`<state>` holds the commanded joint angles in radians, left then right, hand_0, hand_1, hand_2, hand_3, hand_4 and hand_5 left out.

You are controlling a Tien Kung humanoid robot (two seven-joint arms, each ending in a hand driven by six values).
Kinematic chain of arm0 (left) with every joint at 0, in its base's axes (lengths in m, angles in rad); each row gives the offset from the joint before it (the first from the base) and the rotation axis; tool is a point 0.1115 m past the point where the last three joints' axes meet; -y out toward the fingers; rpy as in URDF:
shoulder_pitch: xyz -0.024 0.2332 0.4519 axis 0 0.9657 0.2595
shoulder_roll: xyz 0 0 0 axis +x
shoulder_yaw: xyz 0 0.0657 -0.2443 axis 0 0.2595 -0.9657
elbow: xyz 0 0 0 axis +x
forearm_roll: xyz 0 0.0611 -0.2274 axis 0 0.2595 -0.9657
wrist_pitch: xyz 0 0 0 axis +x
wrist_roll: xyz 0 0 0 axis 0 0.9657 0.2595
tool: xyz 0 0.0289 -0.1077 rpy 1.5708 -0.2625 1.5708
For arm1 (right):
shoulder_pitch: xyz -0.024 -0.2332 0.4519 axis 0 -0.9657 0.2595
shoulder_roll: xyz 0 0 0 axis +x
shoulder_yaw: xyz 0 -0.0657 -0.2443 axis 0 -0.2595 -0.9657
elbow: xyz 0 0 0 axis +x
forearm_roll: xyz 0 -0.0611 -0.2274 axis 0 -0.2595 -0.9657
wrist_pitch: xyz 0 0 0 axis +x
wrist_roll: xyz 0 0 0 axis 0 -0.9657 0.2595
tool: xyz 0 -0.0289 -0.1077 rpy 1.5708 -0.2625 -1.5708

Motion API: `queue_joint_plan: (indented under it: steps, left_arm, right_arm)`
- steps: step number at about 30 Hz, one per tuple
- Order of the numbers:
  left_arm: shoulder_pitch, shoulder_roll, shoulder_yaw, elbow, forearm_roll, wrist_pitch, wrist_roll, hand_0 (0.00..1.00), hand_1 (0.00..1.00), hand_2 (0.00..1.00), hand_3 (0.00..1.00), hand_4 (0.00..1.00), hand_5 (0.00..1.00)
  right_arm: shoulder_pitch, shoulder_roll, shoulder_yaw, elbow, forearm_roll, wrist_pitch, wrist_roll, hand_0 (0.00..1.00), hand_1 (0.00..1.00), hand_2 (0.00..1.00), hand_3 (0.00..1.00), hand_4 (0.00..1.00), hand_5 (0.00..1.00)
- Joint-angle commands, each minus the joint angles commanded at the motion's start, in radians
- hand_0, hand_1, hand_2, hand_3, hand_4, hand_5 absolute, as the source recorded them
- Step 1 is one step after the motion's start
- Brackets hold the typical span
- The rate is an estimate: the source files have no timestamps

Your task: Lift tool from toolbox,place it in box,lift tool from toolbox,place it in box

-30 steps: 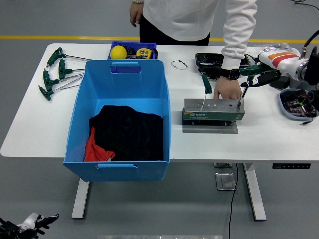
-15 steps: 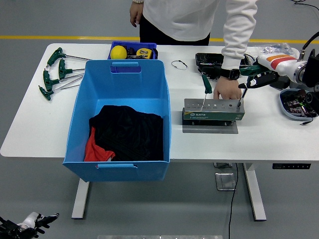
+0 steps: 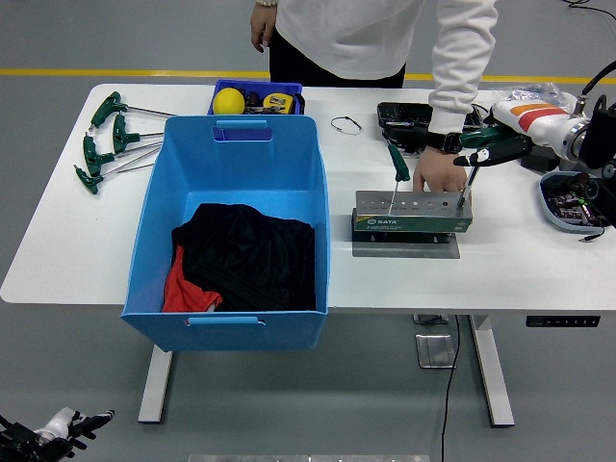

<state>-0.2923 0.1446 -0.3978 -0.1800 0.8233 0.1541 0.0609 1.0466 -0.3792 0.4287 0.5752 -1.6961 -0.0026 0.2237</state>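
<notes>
We log a grey tool holder (image 3: 411, 214) on the white table (image 3: 520, 260), with two green-handled T-wrenches (image 3: 397, 166) standing in it. Our right hand (image 3: 478, 154) closes on the right-hand wrench's handle, beside a person's hand (image 3: 438, 171) steadying the holder. The blue bin (image 3: 231, 226) holds dark cloth (image 3: 252, 255).

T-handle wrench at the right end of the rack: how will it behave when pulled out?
Probably stiff: the wrench looks like a thin metal shaft. The rack might shift, though a person's hand is beside it. The right hand is at its handle.
</notes>
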Motion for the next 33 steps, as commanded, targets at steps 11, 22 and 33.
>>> queue_joint_plan:
  steps: [11, 22, 33]
  left_arm:
    - [-0.001, -0.001, 0.014, 0.000, -0.015, 0.001, -0.001, 0.645, 0.638, 0.672, 0.657, 0.696, 0.694]
    - [0.007, 0.000, 0.010, 0.000, -0.009, -0.001, 0.001, 0.644, 0.638, 0.673, 0.657, 0.695, 0.693]
    - [0.022, 0.003, -0.011, 0.000, 0.015, -0.004, 0.004, 0.644, 0.638, 0.672, 0.658, 0.695, 0.693]
  right_arm:
    - [-0.001, 0.011, -0.021, -0.018, -0.035, -0.087, 0.028, 0.103, 0.069, 0.090, 0.112, 0.998, 0.784]
    - [-0.009, 0.008, -0.012, -0.014, -0.030, -0.150, 0.046, 0.026, 0.002, 0.007, 0.002, 0.998, 0.723]
    - [-0.006, -0.027, -0.008, 0.048, -0.010, -0.198, 0.065, 0.002, 0.002, 0.002, 0.002, 0.998, 0.730]
